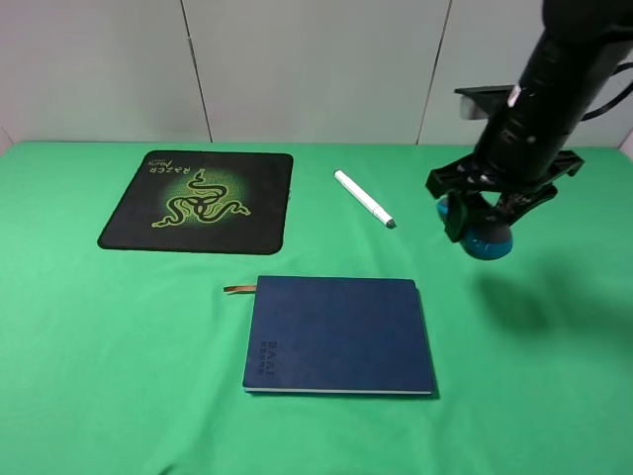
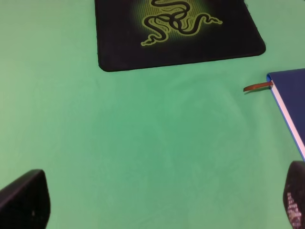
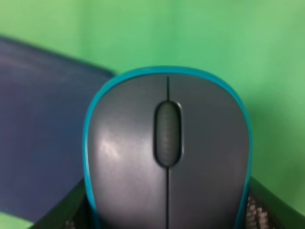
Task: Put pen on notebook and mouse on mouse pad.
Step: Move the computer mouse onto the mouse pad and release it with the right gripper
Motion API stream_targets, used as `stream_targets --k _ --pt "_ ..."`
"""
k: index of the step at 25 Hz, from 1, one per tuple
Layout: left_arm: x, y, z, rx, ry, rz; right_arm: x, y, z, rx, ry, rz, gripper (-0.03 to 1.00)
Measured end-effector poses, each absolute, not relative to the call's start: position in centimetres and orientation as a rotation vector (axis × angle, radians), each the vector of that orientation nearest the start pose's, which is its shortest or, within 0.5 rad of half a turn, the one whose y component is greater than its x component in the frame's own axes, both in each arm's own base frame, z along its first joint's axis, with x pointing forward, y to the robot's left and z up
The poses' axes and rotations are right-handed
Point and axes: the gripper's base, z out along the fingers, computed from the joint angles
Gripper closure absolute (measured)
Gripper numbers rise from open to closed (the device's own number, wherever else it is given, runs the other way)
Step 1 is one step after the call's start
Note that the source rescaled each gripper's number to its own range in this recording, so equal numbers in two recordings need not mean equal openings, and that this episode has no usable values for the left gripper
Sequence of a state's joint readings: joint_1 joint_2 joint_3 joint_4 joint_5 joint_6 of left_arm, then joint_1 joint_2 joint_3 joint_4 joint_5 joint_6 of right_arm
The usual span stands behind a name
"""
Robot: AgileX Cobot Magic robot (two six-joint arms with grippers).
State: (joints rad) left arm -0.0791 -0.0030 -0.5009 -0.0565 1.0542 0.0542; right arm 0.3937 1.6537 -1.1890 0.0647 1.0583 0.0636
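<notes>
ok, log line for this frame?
right gripper: shut on mouse, held above table | left gripper: open, over table | pen: on table, apart from notebook | mouse pad: no mouse yet

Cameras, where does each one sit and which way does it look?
Exterior high: mounted high, facing down at the green table with mouse pad, pen and notebook; the right arm shows, its right gripper holding the mouse.
Left wrist: on the left arm, looking down past the open left gripper at the mouse pad and the notebook's corner.
Right wrist: on the right arm, close on the held mouse, notebook behind.
Shared: all three see the notebook.
</notes>
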Motion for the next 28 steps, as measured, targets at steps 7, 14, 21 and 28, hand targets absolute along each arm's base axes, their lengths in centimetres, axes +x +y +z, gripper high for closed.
stream_targets --k 7,14,21,28 --pt "-0.6 -0.4 27.8 0.138 2.029 -0.082 26.1 18.5 24.0 -0.709 2.895 0.175 0.43" --pt "-0.6 -0.4 27.8 0.138 2.029 -0.082 22.5 23.4 23.6 -0.927 2.772 0.239 0.43" --pt "-0.6 -0.4 27.8 0.138 2.029 -0.082 20.1 24.6 21.3 -1.031 2.725 0.257 0.43" --pt "-0.6 -0.4 27.8 0.138 2.029 -0.082 19.5 23.7 19.0 -1.028 2.715 0.247 0.43"
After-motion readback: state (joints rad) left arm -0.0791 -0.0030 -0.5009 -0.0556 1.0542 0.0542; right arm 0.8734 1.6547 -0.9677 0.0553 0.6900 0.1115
